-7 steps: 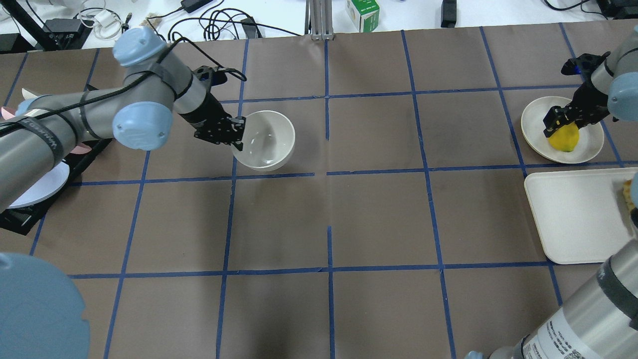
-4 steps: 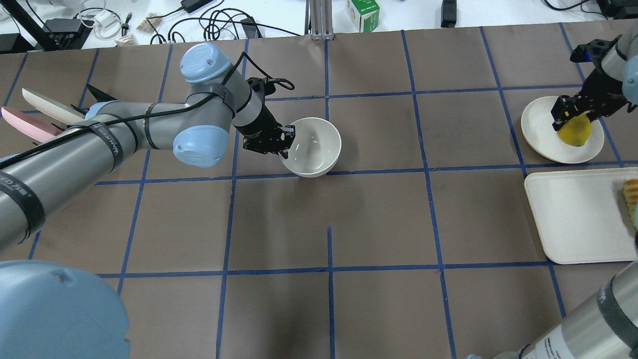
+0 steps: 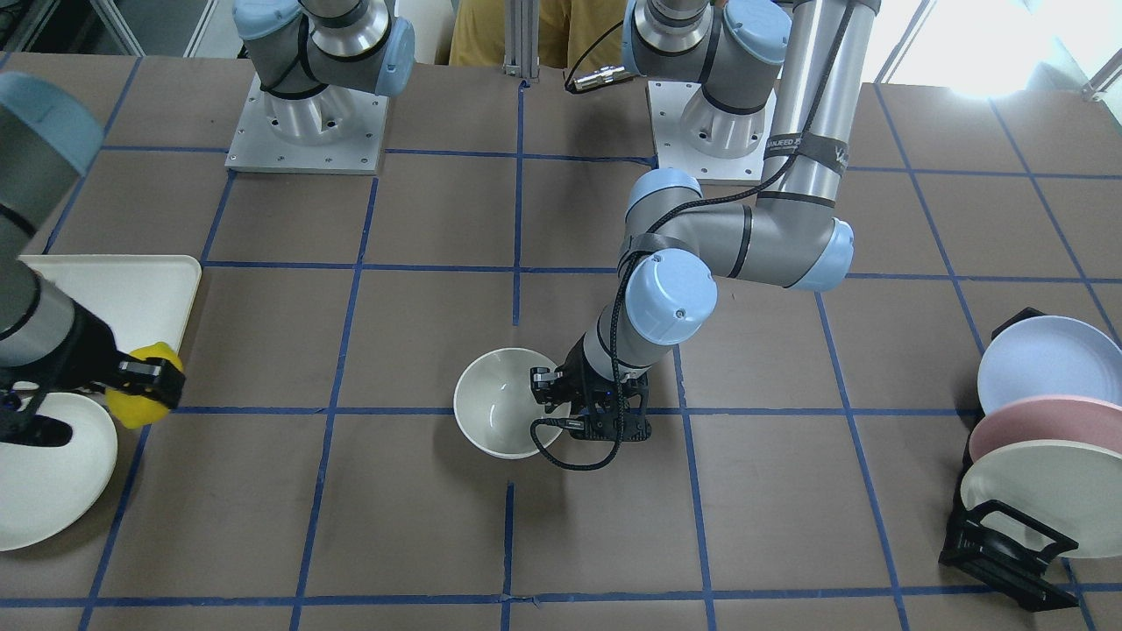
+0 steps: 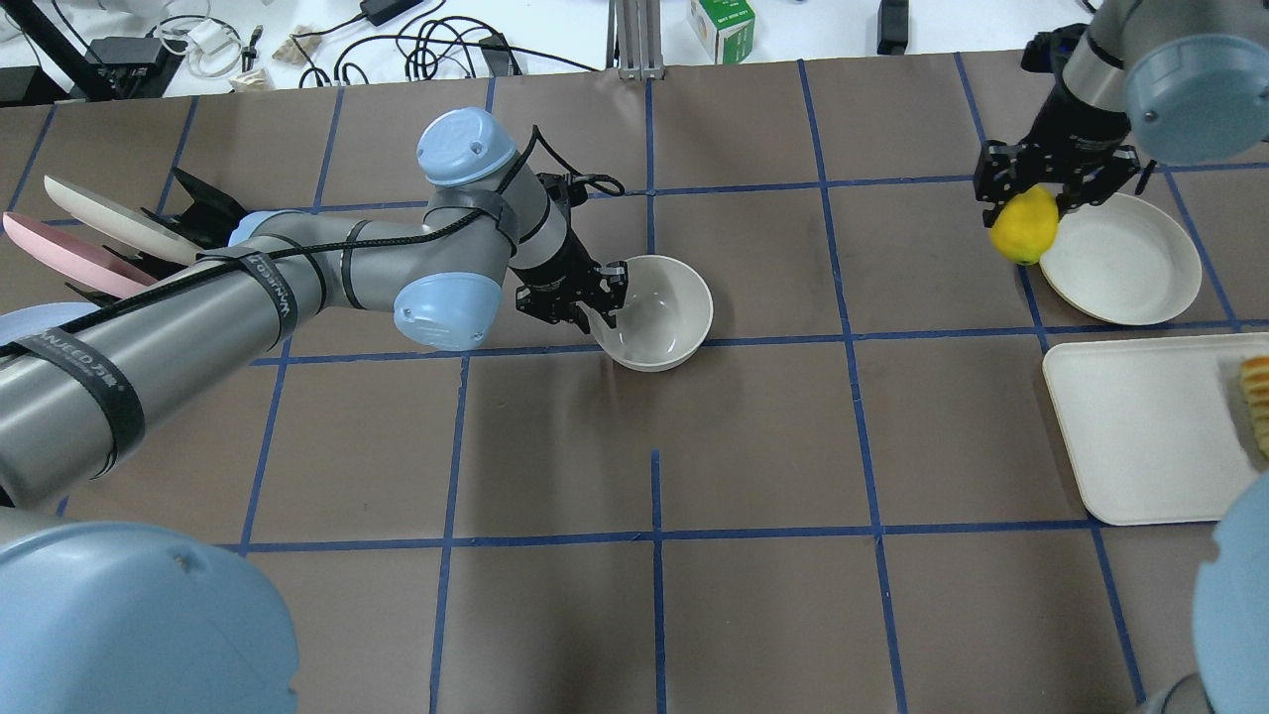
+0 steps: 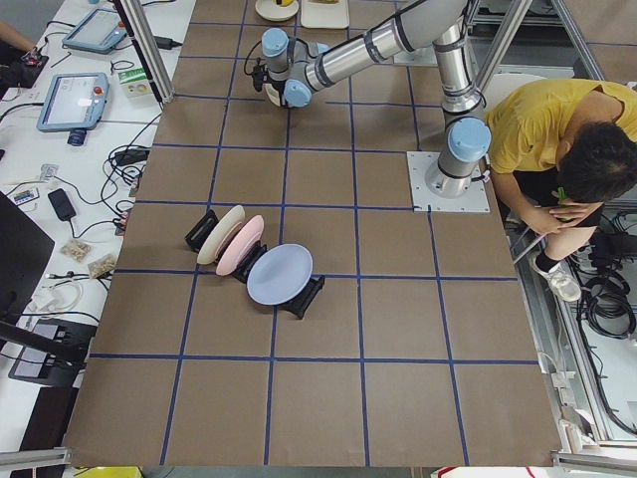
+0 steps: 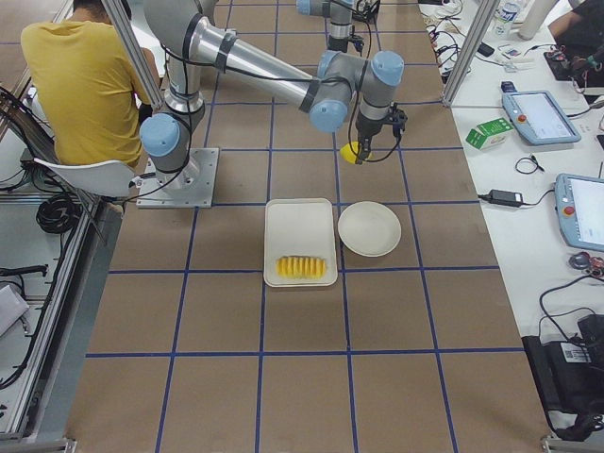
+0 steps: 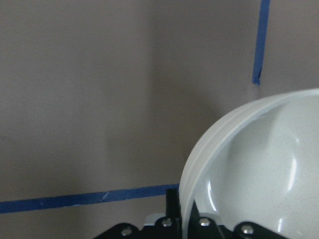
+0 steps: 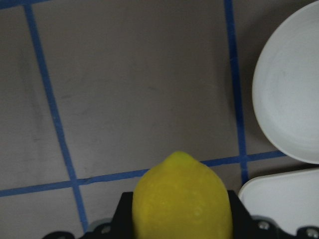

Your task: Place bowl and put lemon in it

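Note:
The off-white bowl (image 4: 659, 312) is near the table's middle, its left rim pinched by my left gripper (image 4: 603, 297). It also shows in the front view (image 3: 500, 427) with the left gripper (image 3: 552, 405) on its rim, and in the left wrist view (image 7: 259, 169). I cannot tell whether it rests on the table. My right gripper (image 4: 1031, 193) is shut on the yellow lemon (image 4: 1024, 225) and holds it in the air just left of the flat plate (image 4: 1120, 260). The lemon fills the bottom of the right wrist view (image 8: 182, 199) and shows at the left in the front view (image 3: 145, 374).
A cream tray (image 4: 1140, 431) with a ridged piece of bread lies at the right, in front of the flat plate. A black rack of pastel plates (image 3: 1034, 438) stands at the robot's left end. Cables and a green box (image 4: 722, 28) lie beyond the far edge.
My left arm has carried the bowl to the right, toward the table's middle. My right gripper has lifted the lemon off the flat plate and moved it left of the plate.

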`<state>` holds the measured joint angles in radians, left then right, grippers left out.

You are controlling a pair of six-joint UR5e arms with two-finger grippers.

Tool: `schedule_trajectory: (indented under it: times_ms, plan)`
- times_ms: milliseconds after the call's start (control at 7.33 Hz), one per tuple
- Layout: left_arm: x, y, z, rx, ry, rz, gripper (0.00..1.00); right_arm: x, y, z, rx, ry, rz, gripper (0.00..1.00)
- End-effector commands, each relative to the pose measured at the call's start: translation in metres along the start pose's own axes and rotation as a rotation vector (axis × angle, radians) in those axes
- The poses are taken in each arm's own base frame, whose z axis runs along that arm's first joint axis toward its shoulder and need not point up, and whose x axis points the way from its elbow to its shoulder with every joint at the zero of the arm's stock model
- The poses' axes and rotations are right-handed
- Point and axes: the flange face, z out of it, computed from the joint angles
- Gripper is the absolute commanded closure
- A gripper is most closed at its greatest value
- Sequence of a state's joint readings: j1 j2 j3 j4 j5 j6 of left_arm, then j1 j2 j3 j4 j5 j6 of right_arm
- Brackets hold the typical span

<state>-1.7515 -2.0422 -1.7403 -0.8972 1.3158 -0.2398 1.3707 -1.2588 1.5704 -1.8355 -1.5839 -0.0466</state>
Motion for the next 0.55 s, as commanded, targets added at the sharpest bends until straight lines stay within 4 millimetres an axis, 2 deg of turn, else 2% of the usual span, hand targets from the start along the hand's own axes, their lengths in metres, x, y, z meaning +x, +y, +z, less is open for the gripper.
schedule_trajectory:
  times_ms: [0,136,273,409]
  plan:
    - [-0.012,-0.013,-0.057,0.082,-0.057,-0.016,0.0,-0.126,0.04,-0.012,0.016,-0.02,0.083,1.0]
    - [-0.024,-0.019,-0.107,0.061,-0.064,-0.054,0.0,-0.165,0.053,-0.01,0.008,-0.078,0.108,1.0]
    - [-0.04,-0.013,-0.159,0.002,-0.079,-0.025,0.0,-0.186,0.059,-0.008,0.02,-0.101,0.11,1.0]
    - [-0.071,0.0,-0.201,-0.053,-0.092,0.028,0.0,-0.211,0.066,-0.002,0.032,-0.107,0.103,1.0]
